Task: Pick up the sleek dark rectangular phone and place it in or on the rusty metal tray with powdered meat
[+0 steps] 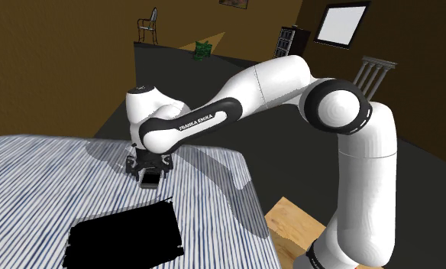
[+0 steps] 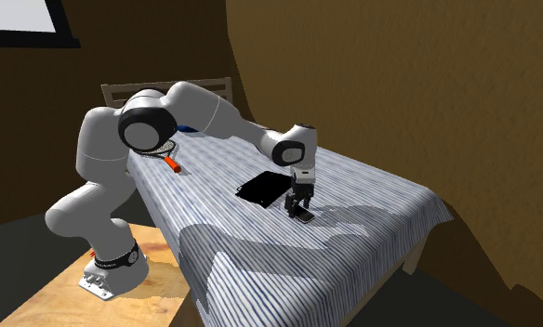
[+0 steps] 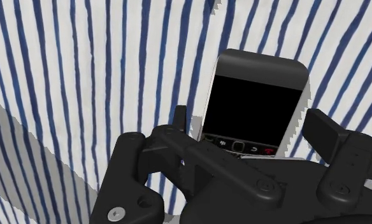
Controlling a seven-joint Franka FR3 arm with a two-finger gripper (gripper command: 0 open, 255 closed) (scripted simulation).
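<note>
So the phone (image 3: 258, 95) is lying flat on the blue-and-white striped tablecloth (image 1: 46, 176), screen up, and the gripper (image 3: 252, 122) is parked right over it. Its fingers (image 3: 325, 130) are spread, one along each long edge. In the wrist view a sliver of cloth shows between the phone and one finger, so it doesn't look pinched yet. The other side is too close to call.

Handling-wise, it's probably a stiff, light slab that won't flex or squash. The smooth casing and thinness are the annoying bits. The best bet is squeezing across the narrow width on the long edges, with the pads right down at the cloth since there's very little side wall to bite on. The fingers seem to sit nearer the keypad end than the middle, so it might tip once lifted.

Stuff that's hard to make out:
- The gripper's own body covers the keypad end of the phone.
- The tray (image 1: 126, 237) sits on the same cloth, near the phone, and is drawn as a flat black patch. No rim, rust or contents can be told.
- In the second exterior view an orange-handled thing (image 2: 172, 164) is partly hidden behind the arm. No idea what it is.
</note>
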